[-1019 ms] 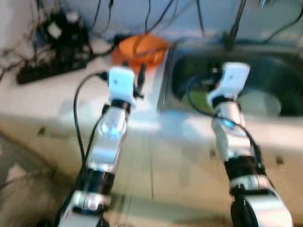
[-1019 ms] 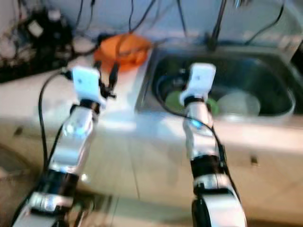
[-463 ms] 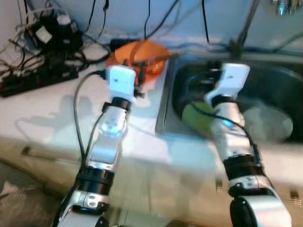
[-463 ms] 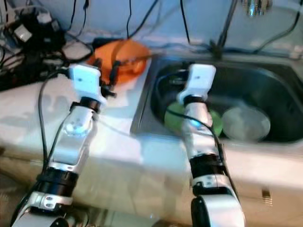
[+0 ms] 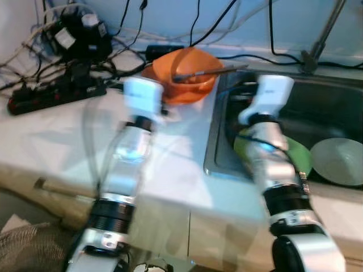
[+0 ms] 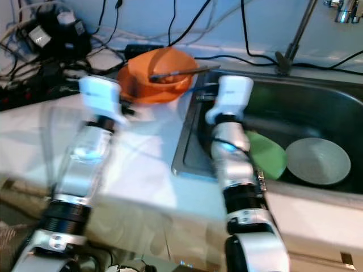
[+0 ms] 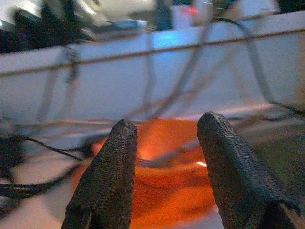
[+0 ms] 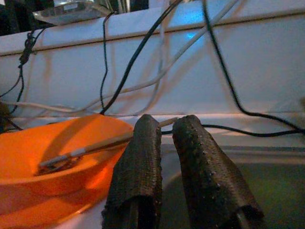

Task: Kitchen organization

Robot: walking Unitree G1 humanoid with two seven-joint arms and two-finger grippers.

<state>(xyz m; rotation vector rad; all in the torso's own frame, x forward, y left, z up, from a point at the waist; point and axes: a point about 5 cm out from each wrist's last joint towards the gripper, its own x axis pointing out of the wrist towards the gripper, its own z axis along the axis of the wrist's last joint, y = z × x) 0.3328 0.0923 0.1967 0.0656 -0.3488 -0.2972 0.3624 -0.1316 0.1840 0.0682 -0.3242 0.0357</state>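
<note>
While your two arms reach out over the white surface, the orange bowl sits at the surface's back edge, just beside the left rim of the steel sink, with a long thin utensil lying across it and poking out toward the sink. Your left claw hangs just short of that bowl with its fingers spread apart and nothing between them. Your right claw is over the sink's left rim, beside the bowl, its two fingers drawn nearly together with only a thin gap and holding nothing. Inside the sink you have a green plate next to the right forearm and a pale grey bowl just right of it. Left of the orange bowl, a tangle of black cables and a power strip lies on the surface.
</note>
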